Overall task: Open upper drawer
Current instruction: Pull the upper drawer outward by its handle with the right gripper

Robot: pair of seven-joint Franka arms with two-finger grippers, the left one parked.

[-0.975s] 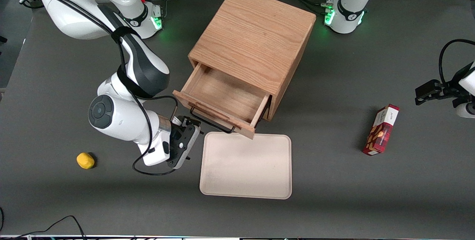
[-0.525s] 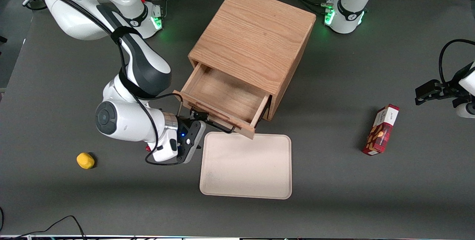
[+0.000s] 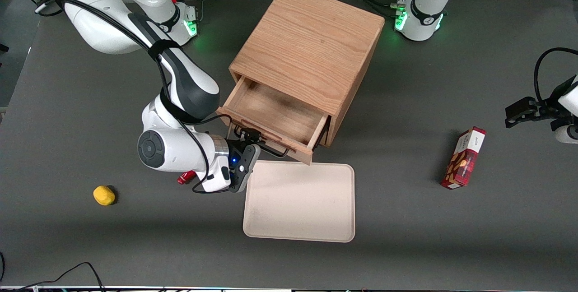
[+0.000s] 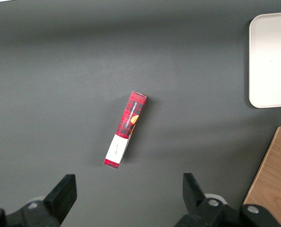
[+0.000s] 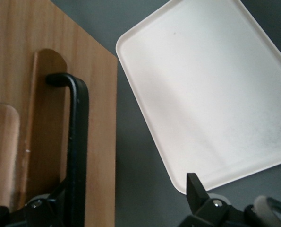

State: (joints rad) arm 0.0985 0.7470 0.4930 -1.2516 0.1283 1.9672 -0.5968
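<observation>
— Gripper [image 3: 247, 140] first: where is it, and how do its jaws stand?

— It sits right at the front of the upper drawer [image 3: 275, 116], at about eight o'clock from the oak cabinet [image 3: 311, 44] in the front view. In the wrist view the gripper [image 5: 121, 198] is spread wide. The black bar handle [image 5: 76, 142] runs between the fingers, close by one finger [image 5: 41, 210], and nothing is clamped.

— And the drawer itself?

— Pulled well out of the cabinet toward seven o'clock, its bare wooden floor showing. Its handle [image 3: 271, 151] faces the front camera.

— What lies around it?

— A cream tray [image 3: 298, 201] at six o'clock from the drawer front, just beside it and nearer the front camera. A yellow lump [image 3: 104, 195] is well apart at eight o'clock from the gripper. A red snack box [image 3: 463, 157] lies at three o'clock from the tray, toward the parked arm's end.
</observation>
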